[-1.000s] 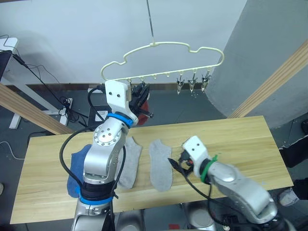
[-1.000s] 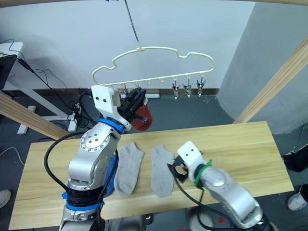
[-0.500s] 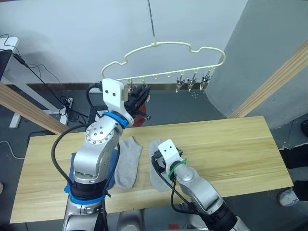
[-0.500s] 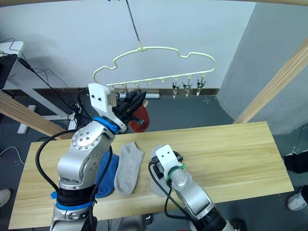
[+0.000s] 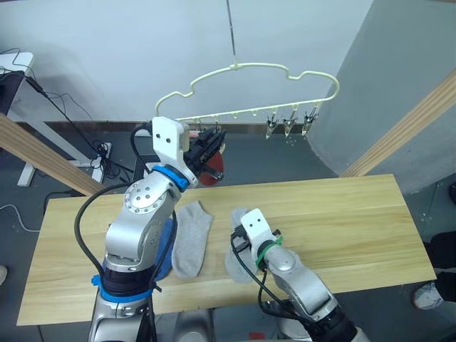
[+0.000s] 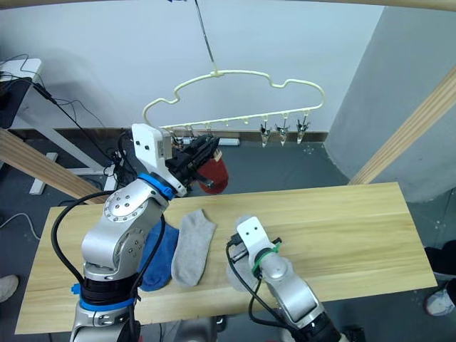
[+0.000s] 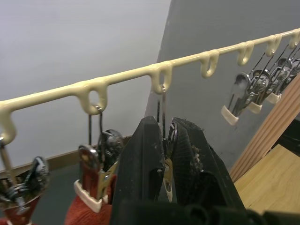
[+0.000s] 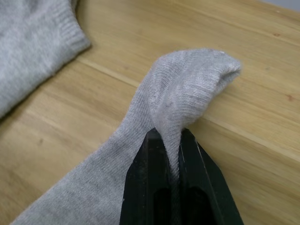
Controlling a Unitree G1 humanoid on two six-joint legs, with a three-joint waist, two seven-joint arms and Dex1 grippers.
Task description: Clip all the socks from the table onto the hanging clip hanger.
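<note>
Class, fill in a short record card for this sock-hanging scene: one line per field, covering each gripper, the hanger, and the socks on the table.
Left gripper: shut on a small metal clip of the pale-gold wire clip hanger
Right gripper: shut on a pinched fold of a light grey knit sock
Already hung: rust red sock
On light wood table: second light grey sock, blue sock
Free clips: three at the hanger's right end

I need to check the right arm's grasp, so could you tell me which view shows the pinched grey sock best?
The right wrist view: the right gripper is shut on a raised fold of the grey sock. Both eye views show that sock largely behind the arm.
</note>
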